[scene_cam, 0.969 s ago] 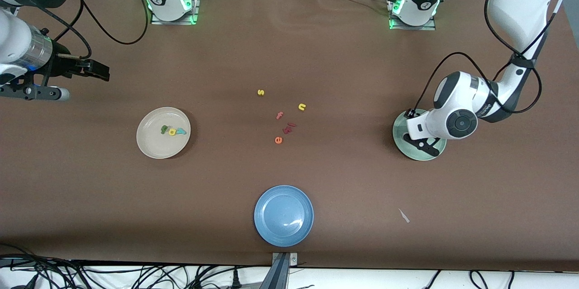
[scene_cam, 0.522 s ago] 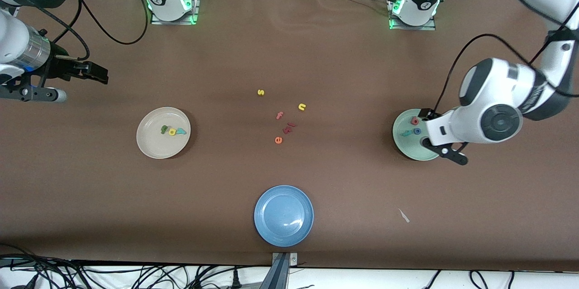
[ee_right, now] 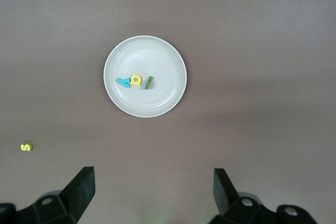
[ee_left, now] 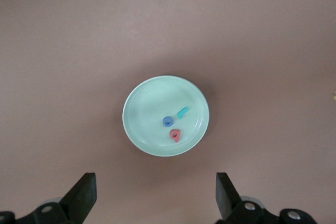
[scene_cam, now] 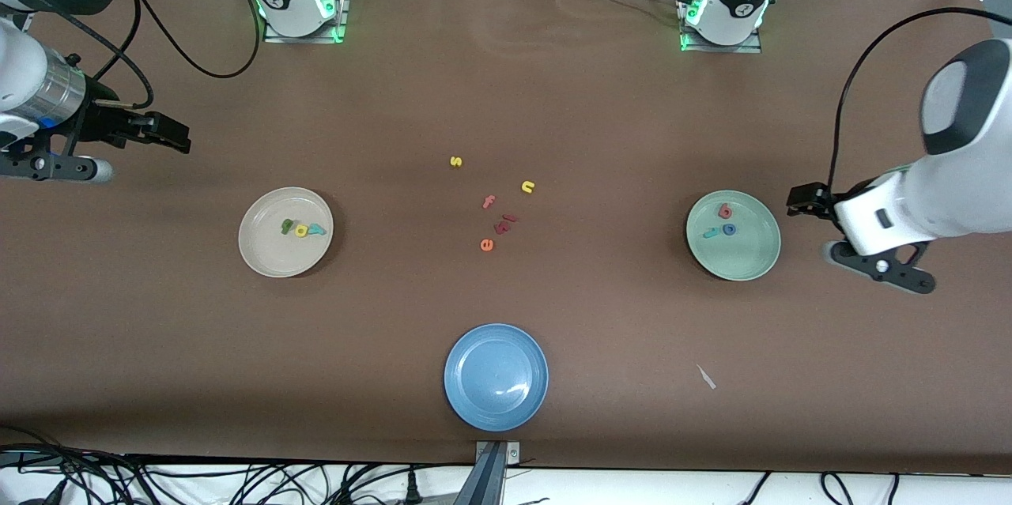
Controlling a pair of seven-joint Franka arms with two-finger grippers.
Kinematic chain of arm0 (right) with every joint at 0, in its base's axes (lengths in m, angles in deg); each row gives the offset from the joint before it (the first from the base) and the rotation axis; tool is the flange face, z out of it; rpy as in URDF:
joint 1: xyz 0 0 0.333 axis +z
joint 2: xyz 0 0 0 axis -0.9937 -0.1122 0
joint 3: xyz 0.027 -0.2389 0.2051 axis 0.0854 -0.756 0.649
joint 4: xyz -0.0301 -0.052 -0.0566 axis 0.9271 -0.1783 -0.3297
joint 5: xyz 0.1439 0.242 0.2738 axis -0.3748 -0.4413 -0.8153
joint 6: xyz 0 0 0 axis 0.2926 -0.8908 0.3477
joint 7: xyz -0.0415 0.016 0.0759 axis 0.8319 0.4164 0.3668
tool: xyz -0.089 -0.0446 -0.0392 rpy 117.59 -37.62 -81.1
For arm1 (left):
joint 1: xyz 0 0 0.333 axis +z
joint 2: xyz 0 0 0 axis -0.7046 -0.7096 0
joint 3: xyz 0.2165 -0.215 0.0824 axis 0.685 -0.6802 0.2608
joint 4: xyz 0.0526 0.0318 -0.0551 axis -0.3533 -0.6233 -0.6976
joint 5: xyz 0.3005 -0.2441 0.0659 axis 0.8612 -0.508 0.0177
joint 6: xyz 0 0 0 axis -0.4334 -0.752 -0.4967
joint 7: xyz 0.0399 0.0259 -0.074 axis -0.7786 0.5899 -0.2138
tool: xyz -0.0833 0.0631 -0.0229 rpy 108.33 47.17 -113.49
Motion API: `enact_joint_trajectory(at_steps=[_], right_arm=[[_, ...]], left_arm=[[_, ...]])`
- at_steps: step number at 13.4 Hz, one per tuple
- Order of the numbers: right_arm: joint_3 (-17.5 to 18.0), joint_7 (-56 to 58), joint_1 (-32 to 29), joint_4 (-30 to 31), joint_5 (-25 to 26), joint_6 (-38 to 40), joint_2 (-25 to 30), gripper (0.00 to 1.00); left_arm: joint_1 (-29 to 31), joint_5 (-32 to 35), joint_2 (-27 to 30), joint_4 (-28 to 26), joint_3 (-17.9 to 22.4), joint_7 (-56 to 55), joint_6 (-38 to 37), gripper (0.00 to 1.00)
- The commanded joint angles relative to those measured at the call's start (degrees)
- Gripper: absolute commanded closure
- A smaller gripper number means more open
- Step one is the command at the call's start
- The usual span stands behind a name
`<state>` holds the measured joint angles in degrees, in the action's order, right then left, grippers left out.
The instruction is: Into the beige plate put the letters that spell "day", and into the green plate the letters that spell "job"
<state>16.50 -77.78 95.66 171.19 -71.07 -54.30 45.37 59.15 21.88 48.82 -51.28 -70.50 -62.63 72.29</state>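
Note:
The beige plate [scene_cam: 273, 256] holds the dark green "d" [scene_cam: 287, 227], yellow "a" [scene_cam: 301, 231] and teal "y" [scene_cam: 317, 230]. The right wrist view shows the same plate [ee_right: 152, 56] and letters. The green plate [scene_cam: 747, 256] holds the salmon "b" [scene_cam: 724, 211], teal "j" [scene_cam: 711, 233] and blue "o" [scene_cam: 729, 229]. They also show in the left wrist view: plate [ee_left: 149, 108], "b" [ee_left: 175, 136], "j" [ee_left: 182, 112], "o" [ee_left: 167, 121]. My left gripper [scene_cam: 805, 199] [ee_left: 156, 192] hangs open and empty over bare table beside the green plate. My right gripper [scene_cam: 162, 130] [ee_right: 154, 190] waits open and empty over the right arm's end.
A blue plate [scene_cam: 496, 376] sits near the front edge. Loose letters lie mid-table: yellow "s" [scene_cam: 455, 162], yellow "n" [scene_cam: 528, 186], salmon "f" [scene_cam: 489, 201], orange "e" [scene_cam: 486, 245] and dark red pieces [scene_cam: 506, 222]. A white scrap [scene_cam: 706, 377] lies nearer the front camera than the green plate.
My left gripper rose off the green plate and swung toward the left arm's end of the table, uncovering the three letters in it. The right arm barely moved.

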Motion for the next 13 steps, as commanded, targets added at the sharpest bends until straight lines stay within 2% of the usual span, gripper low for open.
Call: enact_joint_trajectory(at_steps=[1, 2, 3, 6, 8, 10, 13], right_arm=[[0.12, -0.28, -0.41, -1.26, -0.54, 0.01, -0.58, 0.0], [0.12, -0.19, -0.41, -1.26, -0.54, -0.17, -0.58, 0.0], [0.12, -0.19, -0.41, -1.26, -0.63, -0.26, -0.58, 0.0], [0.12, -0.19, -0.41, -1.17, -0.63, -0.26, -0.58, 0.0], [0.12, -0.19, -0.41, -1.26, -0.63, -0.34, -0.58, 0.0], [0.12, -0.19, -0.41, -1.17, -0.72, -0.35, -0.58, 0.0], [0.12, -0.19, -0.5, -1.17, -0.72, -0.35, -0.58, 0.0]], left_arm=[[-12.01, -4.26, 6.71, -1.03, 15.03, -1.79, 0.49, 0.0], [-13.71, -4.35, 8.29, -1.64, 16.83, -3.37, 0.49, 0.0], [-13.9, -4.35, 11.18, -4.69, 16.93, -5.56, 0.49, 0.0], [-14.26, -4.52, 21.98, -18.12, 17.19, -9.19, 0.84, 0.0], [-14.35, -7.41, 27.18, -23.86, 17.37, -10.15, 5.04, 0.0], [-15.48, -10.14, 27.9, -24.41, 19.56, -11.47, 7.07, 0.0], [-15.49, -9.36, 27.9, -25.29, 20.36, -10.85, 8.75, 0.0]])
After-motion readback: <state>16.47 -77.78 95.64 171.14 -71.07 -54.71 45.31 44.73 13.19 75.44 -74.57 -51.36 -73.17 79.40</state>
